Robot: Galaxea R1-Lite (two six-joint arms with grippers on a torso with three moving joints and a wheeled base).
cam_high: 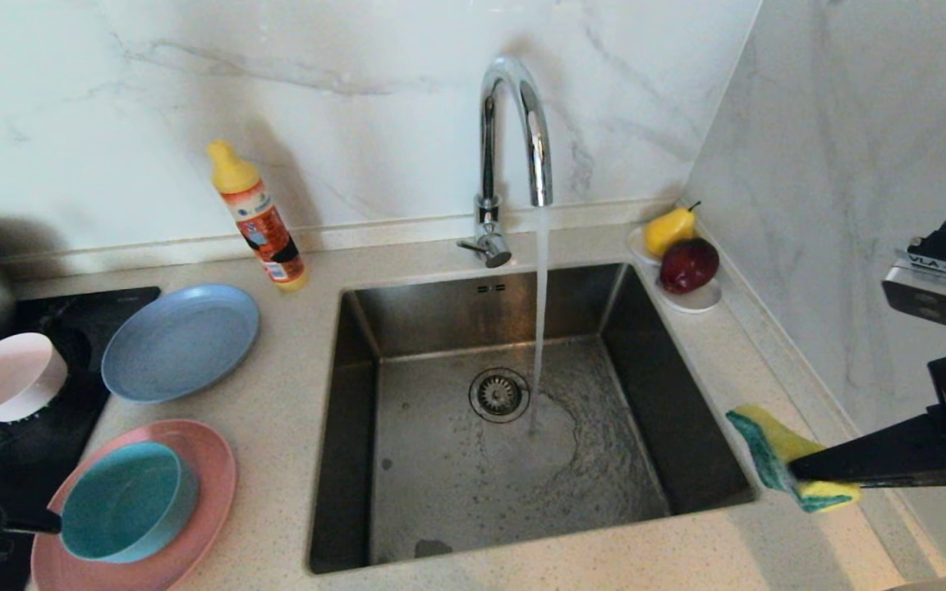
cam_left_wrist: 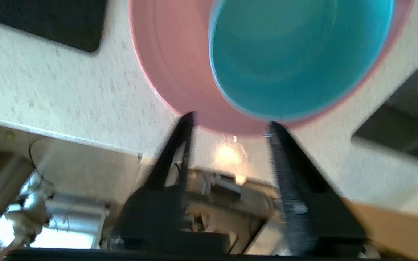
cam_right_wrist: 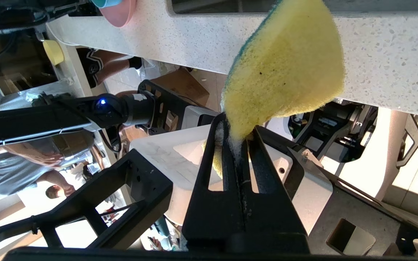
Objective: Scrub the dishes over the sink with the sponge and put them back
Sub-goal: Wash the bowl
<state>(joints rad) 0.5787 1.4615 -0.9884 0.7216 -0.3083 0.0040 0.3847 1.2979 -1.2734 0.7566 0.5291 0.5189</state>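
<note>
Right of sink (cam_high: 522,410), right gripper (cam_high: 793,474) pinched soft, squashy sponge (cam_high: 781,460). Left gripper (cam_left_wrist: 230,123) stood half-open, empty, probably nearing rigid, slick teal bowl (cam_high: 124,501); take rim.

Right gripper (cam_right_wrist: 236,139) comes in from the right edge of the head view, low down, fingers reaching left and roughly level. Its jaws are pinched tight together with the sponge (cam_right_wrist: 285,69) squeezed between the tips. Left gripper (cam_left_wrist: 230,125) shows best in its own wrist view: two dark fingers spread apart with nothing between them, tips right at the edge of the pink plate (cam_left_wrist: 169,65).
</note>
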